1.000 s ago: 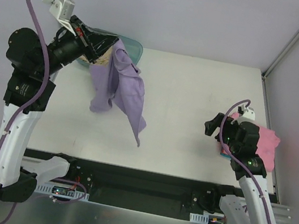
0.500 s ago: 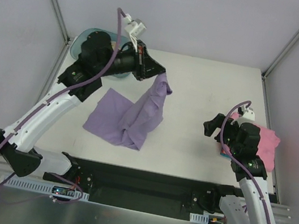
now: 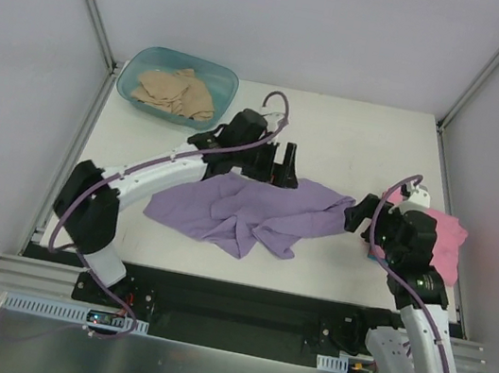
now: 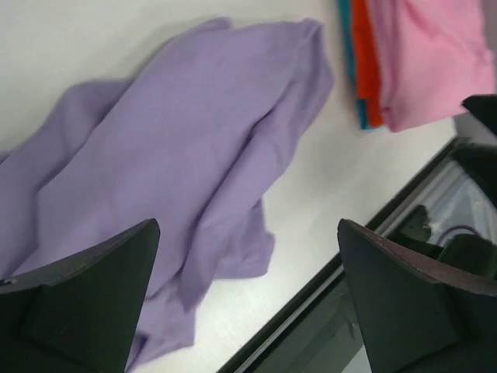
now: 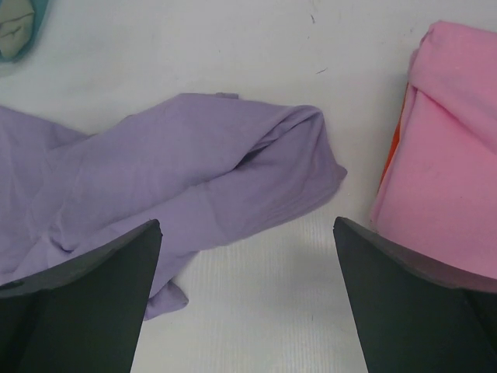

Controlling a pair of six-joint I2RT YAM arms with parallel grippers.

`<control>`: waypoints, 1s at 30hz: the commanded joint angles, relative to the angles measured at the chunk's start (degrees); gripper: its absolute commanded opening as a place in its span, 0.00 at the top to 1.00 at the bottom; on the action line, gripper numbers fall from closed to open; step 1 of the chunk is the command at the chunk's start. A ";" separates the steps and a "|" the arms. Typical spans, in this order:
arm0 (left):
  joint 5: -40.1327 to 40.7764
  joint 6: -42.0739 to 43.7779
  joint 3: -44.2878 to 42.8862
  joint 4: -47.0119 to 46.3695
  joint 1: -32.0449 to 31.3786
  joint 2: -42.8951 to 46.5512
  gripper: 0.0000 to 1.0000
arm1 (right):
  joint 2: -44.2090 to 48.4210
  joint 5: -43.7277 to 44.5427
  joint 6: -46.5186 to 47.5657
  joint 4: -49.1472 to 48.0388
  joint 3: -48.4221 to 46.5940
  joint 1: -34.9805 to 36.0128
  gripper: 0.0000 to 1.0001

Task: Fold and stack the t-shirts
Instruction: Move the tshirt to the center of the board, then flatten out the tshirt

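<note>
The lavender t-shirt lies crumpled on the table's middle; it also shows in the left wrist view and the right wrist view. My left gripper is open and empty, just above the shirt's far edge. My right gripper is open and empty beside the shirt's right end. The pink t-shirt lies folded at the right edge, on orange and teal folded cloth. The tan t-shirt lies bunched in the teal tub.
The teal tub stands at the table's back left corner. A black rail runs along the near edge. Grey walls close in the table at the back and both sides.
My left arm swung right and down from the tub, carrying the lavender shirt, laid it on the table and let go. The right arm has barely moved.
</note>
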State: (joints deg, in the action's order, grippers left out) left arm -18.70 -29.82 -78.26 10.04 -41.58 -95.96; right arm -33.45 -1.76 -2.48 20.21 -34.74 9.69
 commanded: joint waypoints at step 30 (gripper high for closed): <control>27.93 -19.92 51.90 10.26 33.41 32.08 0.37 | -10.84 -2.55 -0.69 -0.43 -3.75 0.68 0.03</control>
State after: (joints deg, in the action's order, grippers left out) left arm 14.59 -49.45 -26.52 24.93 -9.15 -59.55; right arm -44.27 -4.95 -2.96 20.43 -35.81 10.00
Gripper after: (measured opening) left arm 0.703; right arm 0.969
